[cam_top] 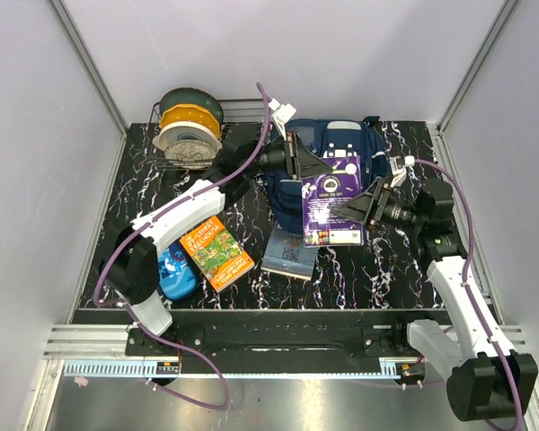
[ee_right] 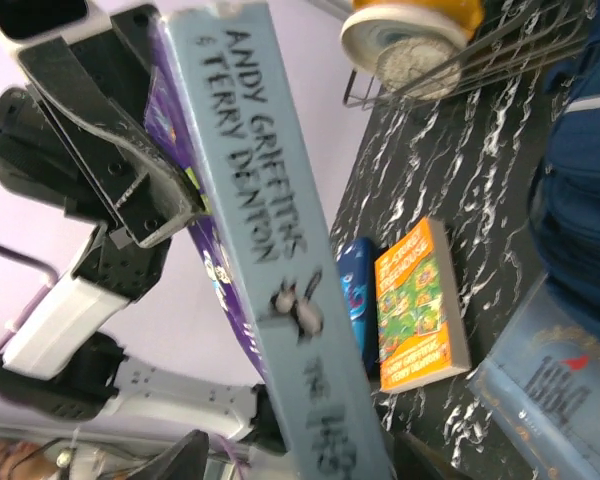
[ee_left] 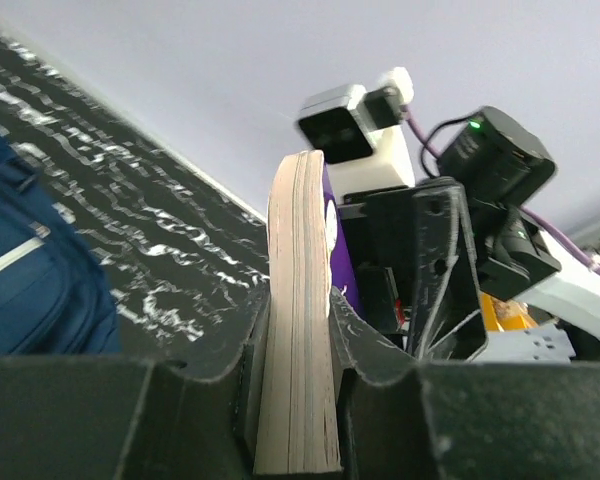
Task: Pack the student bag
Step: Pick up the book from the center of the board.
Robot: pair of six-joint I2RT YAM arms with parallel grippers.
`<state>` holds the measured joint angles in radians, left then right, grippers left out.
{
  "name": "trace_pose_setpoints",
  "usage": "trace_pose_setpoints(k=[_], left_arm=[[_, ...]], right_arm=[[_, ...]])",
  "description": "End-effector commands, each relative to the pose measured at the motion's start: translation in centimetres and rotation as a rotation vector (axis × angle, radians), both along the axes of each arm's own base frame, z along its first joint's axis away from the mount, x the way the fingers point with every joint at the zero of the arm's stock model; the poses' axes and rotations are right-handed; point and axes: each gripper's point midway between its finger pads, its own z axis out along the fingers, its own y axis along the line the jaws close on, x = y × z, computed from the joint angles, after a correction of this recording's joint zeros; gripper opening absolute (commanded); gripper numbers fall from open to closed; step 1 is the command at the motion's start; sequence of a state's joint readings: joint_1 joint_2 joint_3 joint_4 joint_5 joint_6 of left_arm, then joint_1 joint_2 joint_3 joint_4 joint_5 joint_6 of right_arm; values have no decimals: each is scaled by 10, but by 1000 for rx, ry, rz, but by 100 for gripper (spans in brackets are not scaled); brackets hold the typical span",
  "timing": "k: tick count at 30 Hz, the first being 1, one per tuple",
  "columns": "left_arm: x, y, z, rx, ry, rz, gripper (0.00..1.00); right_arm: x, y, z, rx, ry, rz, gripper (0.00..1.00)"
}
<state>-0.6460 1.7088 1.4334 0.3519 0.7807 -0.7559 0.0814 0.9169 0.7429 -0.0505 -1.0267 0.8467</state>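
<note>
While the purple book [cam_top: 328, 205] hangs over the student bag [cam_top: 340, 142], which lies toward the far edge of the worktop [cam_top: 377, 269], right of its middle, the step is judged to be a passing of the book between arms before it is packed. At the far left corner, round plates and bowls are stacked in a wire rack. By the near left edge lie a small blue item [cam_top: 175, 274] and a glossy orange paperback [cam_top: 217, 256], with a grey-blue book [cam_top: 286, 256] just beside the bag. The left fingers [ee_left: 195, 410] are clamped on the purple book's cream page block, so a slip of the smooth cover should be guarded against. The stiff slab should be turned edge-on to the soft navy fabric, whose opening is hidden beneath it. The right fingers [cam_top: 366, 205] are spread wider than the pale blue spine and nothing is held; they should be drawn clear before lowering is begun
</note>
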Motion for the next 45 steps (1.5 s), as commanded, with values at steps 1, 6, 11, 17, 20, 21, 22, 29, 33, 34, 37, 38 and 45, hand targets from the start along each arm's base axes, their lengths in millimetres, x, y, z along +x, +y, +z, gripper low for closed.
trace_pose_setpoints(k=[1, 6, 11, 17, 20, 21, 22, 29, 33, 34, 37, 38, 45], left_arm=[[32, 45, 49, -116, -93, 255, 0], [46, 65, 70, -245, -21, 329, 0], [49, 69, 77, -336, 51, 321, 0], [53, 68, 68, -341, 131, 326, 0], [59, 71, 61, -304, 139, 377, 0], [60, 71, 57, -288, 153, 386, 0], [60, 70, 55, -282, 149, 387, 0], [70, 70, 32, -250, 199, 437, 0], [70, 68, 25, -271, 235, 427, 0], [71, 69, 24, -276, 237, 430, 0], [71, 68, 22, -278, 233, 435, 0], [71, 67, 23, -278, 230, 433, 0], [70, 61, 14, -297, 253, 430, 0]], right_arm=[[19, -8, 1, 48, 9, -166, 82], [23, -18, -25, 178, 119, -320, 90], [20, -30, -27, 163, 50, -432, 90], [26, -29, -5, 264, -55, -424, 91], [30, -23, -3, 271, -65, -396, 91], [30, -22, 3, 268, -92, -385, 91], [31, -20, 5, 266, -101, -377, 91], [30, -6, 14, 259, -129, -317, 90], [33, -8, 9, 263, -126, -340, 83], [37, -7, 5, 264, -111, -344, 81], [40, -3, 6, 295, -99, -334, 72], [39, -1, 7, 307, -109, -327, 69], [43, 8, 5, 305, -104, -327, 52]])
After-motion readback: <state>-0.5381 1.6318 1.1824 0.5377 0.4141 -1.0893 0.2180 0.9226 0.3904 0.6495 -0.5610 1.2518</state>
